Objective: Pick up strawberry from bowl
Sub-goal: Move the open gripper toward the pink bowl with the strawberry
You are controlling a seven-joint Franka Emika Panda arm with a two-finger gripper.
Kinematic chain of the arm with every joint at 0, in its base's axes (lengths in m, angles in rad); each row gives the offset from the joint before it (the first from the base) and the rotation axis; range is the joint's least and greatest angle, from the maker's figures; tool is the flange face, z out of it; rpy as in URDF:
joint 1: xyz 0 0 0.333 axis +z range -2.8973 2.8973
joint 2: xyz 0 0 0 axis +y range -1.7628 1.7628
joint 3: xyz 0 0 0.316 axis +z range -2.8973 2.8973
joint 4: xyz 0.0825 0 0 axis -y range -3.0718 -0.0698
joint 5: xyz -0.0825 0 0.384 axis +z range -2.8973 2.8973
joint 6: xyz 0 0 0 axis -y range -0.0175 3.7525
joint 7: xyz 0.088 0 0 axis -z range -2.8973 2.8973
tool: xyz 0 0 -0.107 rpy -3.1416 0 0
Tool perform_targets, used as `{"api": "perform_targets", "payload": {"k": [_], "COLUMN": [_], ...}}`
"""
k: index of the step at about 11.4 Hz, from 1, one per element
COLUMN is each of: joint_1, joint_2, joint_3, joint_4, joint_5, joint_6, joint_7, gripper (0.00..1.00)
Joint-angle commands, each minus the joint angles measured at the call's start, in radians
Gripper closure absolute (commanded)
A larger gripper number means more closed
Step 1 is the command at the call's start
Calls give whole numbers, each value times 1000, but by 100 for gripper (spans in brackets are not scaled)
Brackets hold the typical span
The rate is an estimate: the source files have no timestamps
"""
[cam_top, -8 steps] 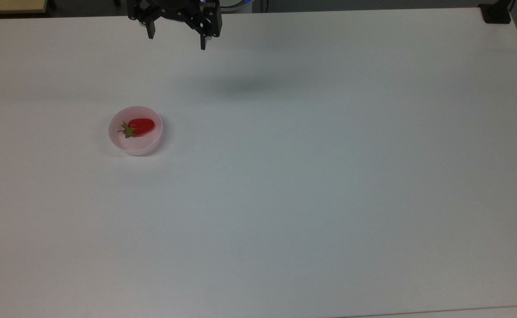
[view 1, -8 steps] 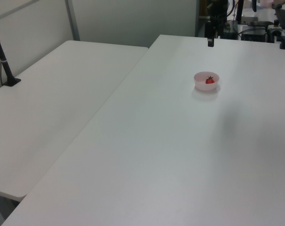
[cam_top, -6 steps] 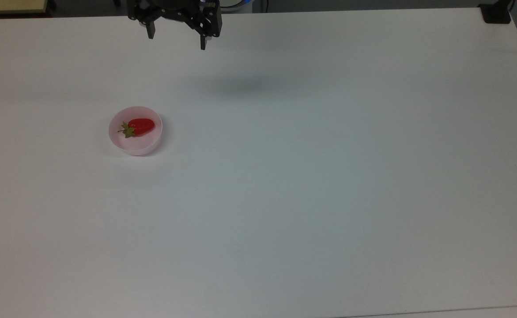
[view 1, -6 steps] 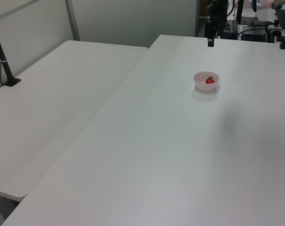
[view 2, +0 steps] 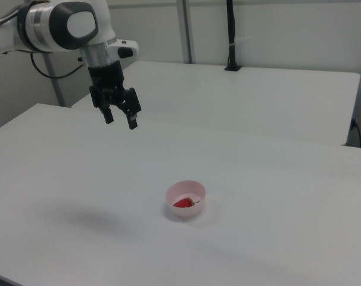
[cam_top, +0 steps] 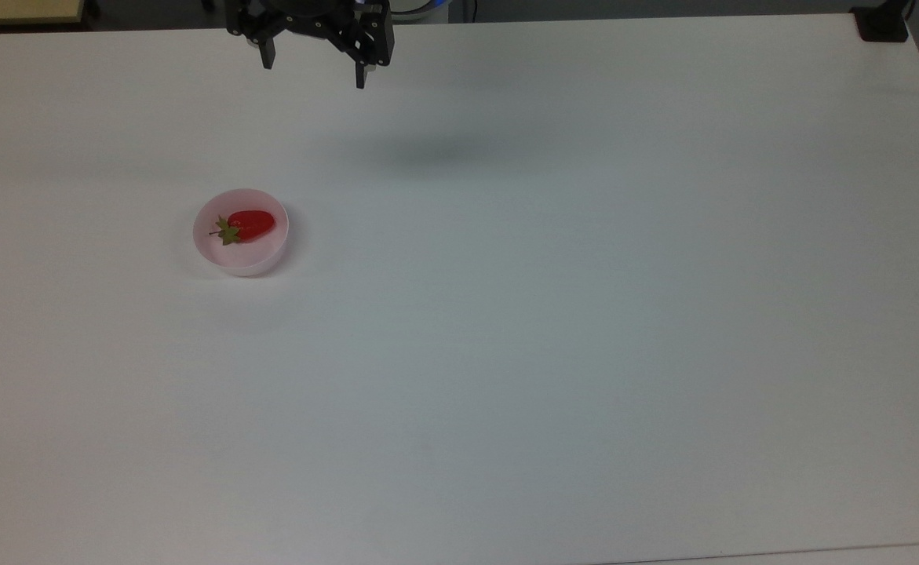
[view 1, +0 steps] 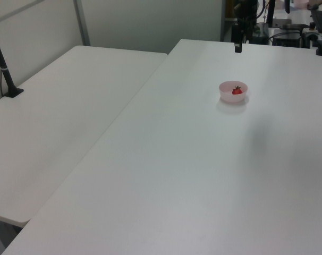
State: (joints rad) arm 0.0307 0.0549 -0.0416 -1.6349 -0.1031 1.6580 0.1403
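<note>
A pale pink bowl stands on the white table, on the top view's left side. Inside it lies a red strawberry with a green cap that points to the top view's left. My gripper hangs open and empty high above the table's far edge, well away from the bowl. In the left view the gripper hangs beyond the bowl.
A second white table adjoins this one. A black post stands on that table. A black mount sits at the top view's upper right corner. Equipment stands past the table's far end.
</note>
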Motion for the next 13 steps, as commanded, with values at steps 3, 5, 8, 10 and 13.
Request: {"api": "perform_targets", "payload": {"k": [3, 5, 8, 10, 13], "joint_1": [9, 8, 2, -2, -66], "joint_2": [-13, -7, 0, 19, 48], "joint_3": [-6, -6, -6, -6, -6], "joint_4": [-8, -10, -10, -10, -13], "joint_5": [-13, -13, -12, -12, -12], "joint_6": [-17, -14, -14, -12, 31], "joint_7": [1, -30, -132, -183, -235], "gripper": [0, 0, 0, 0, 0]}}
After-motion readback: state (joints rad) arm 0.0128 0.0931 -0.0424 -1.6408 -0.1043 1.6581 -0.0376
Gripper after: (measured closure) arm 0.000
